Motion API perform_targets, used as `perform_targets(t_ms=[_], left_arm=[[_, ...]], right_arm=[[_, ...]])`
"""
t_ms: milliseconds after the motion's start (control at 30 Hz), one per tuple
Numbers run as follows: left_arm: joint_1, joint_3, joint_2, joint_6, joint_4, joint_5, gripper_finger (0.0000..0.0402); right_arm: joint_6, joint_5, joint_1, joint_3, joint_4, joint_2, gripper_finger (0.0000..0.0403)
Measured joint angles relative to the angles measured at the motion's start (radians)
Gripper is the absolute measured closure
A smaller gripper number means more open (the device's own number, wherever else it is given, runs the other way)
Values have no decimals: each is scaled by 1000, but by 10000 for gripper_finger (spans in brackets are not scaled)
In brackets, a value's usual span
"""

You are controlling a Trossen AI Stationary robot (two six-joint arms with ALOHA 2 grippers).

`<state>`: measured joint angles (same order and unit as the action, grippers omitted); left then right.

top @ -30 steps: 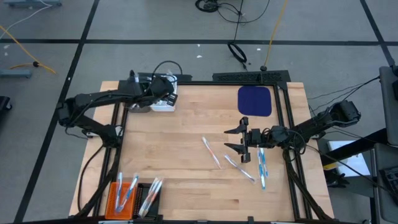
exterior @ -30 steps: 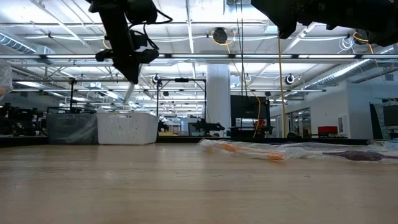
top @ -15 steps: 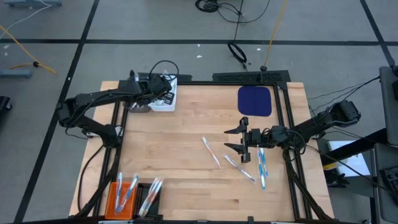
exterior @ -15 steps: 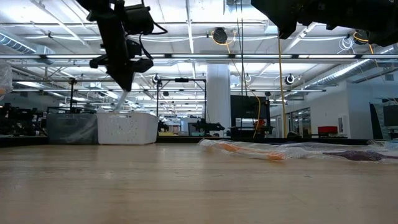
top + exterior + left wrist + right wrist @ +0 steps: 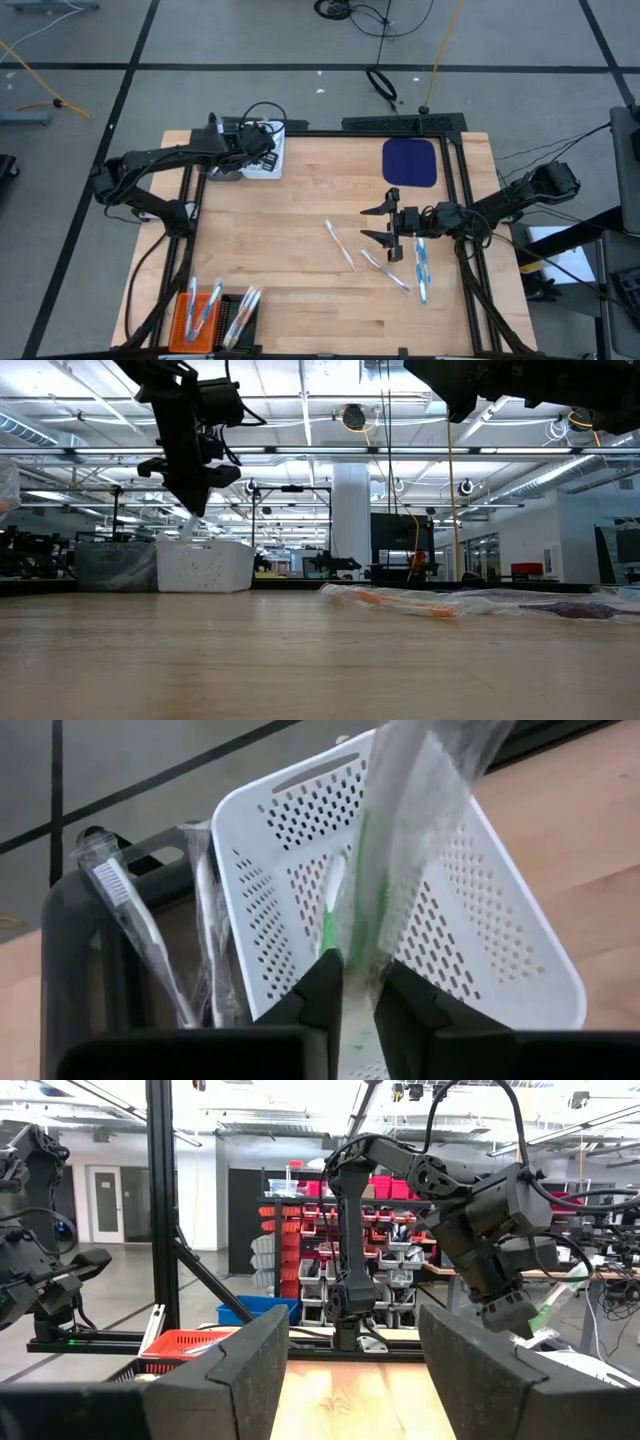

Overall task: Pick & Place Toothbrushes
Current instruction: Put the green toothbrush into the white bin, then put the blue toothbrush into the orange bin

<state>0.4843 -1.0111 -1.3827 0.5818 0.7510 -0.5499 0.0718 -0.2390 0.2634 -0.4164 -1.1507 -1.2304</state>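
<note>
The wooden table point(image 5: 300, 250) carries the whole scene, with the two dark arms reaching in from either side. At its far left corner sits a white perforated basket point(image 5: 420, 930), and beside that a dark bin point(image 5: 90, 970) holding wrapped toothbrushes point(image 5: 130, 925) that stand upright. At the near left edge an orange basket point(image 5: 196, 318) and a black basket point(image 5: 238, 320) sit side by side, each with toothbrushes sticking out. A dark blue mat point(image 5: 410, 162) lies toward the far right. The left gripper point(image 5: 358, 990) hangs above the white basket, its narrow-set fingers pinching a green-handled toothbrush in a clear wrapper point(image 5: 385, 860), which points down into the basket. In the low view the wrapper's tip reaches the basket's rim. The right gripper point(image 5: 385, 225) hovers over the table's right half with its fingers spread wide and nothing between them. Just beside it lie loose toothbrushes: a pink-and-white one point(image 5: 340, 245) and another white one point(image 5: 385, 270) in front of the fingers, and two blue ones point(image 5: 421, 265) under the arm.
</note>
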Motion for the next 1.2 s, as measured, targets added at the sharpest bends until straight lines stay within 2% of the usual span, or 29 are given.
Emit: perform_targets(t_ms=[300, 533, 667, 1000, 1200], left_arm=[[0, 0, 0, 9, -2, -1, 335], [5, 0, 0, 80, -4, -23, 334], [28, 0, 0, 106, -4, 16, 330], [52, 0, 0, 128, -2, 53, 260], [32, 0, 0, 84, -2, 76, 246]], right_arm=[[0, 0, 0, 0, 0, 0, 183], [0, 0, 0, 0, 4, 0, 183], [0, 0, 0, 0, 4, 0, 183], [0, 0, 0, 0, 4, 0, 183], [-21, 0, 0, 0, 42, 0, 183]])
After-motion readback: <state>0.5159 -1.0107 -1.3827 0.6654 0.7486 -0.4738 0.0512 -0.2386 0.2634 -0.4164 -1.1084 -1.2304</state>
